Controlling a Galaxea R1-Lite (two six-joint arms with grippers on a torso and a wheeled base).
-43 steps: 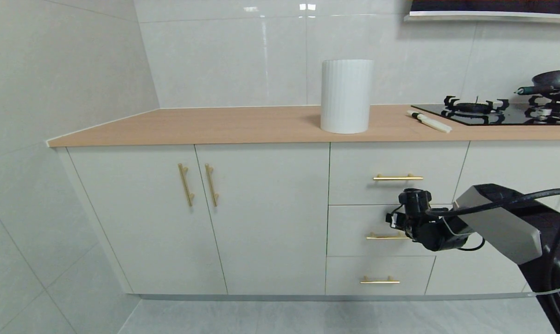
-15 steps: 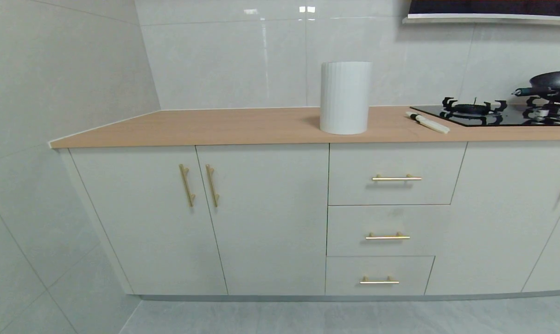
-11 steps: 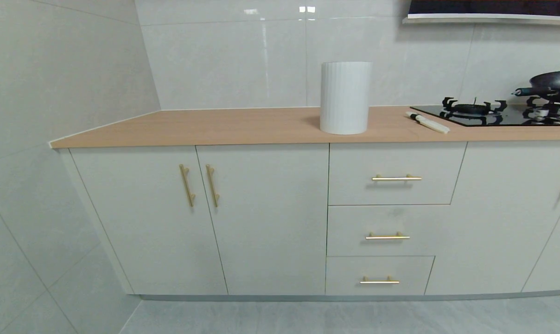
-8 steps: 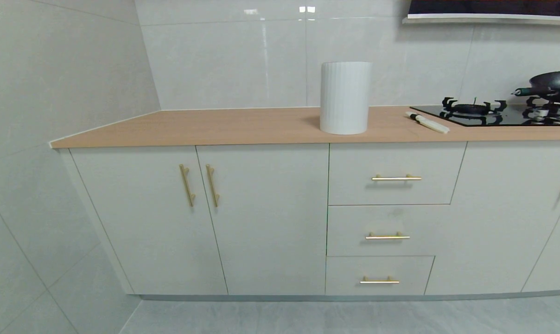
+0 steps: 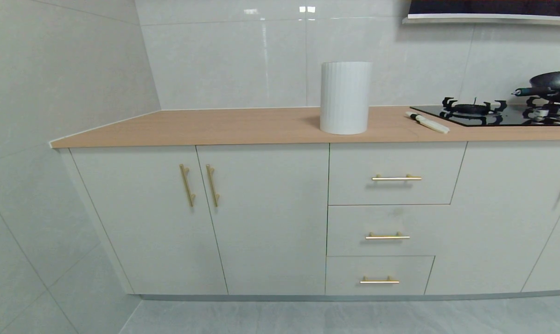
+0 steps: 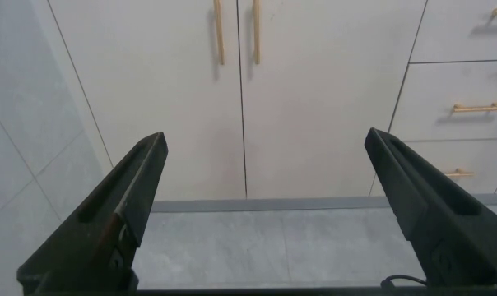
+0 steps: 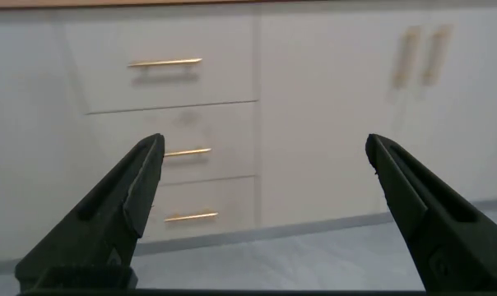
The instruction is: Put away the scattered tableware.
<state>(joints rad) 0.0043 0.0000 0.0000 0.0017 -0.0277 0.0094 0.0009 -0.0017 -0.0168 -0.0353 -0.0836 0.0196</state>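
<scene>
Left pincer [image 6: 265, 140] is spread wide, with nothing between the jaws and nothing touching them. It hangs low in front of the cupboard, facing the two doors [image 6: 232, 90], with the grey floor [image 6: 257, 238] below. Same deal with the right pincer [image 7: 265, 141]: wide open, empty, well off the cupboard and facing the stack of drawers [image 7: 174, 123].

The thing to tidy is a pale utensil [image 5: 427, 121] with a dark band near one end. It lies flat on the table [image 5: 243, 126], near the front edge, above the top drawer's right end. A tall white ribbed canister [image 5: 345, 97] stands upright to its left, near but apart. On the other side the black hob [image 5: 493, 113] sits just beside it, and a dark pan [image 5: 556, 83] rests on the far burner. I can't tell whether it's a knife or something else, it's too small.

The head view takes in the table top and everything on it. The wrist views look at the cupboard fronts from lower down: gold door handles for the left one, three gold drawer handles for the right one, with the doors off to one side.
</scene>
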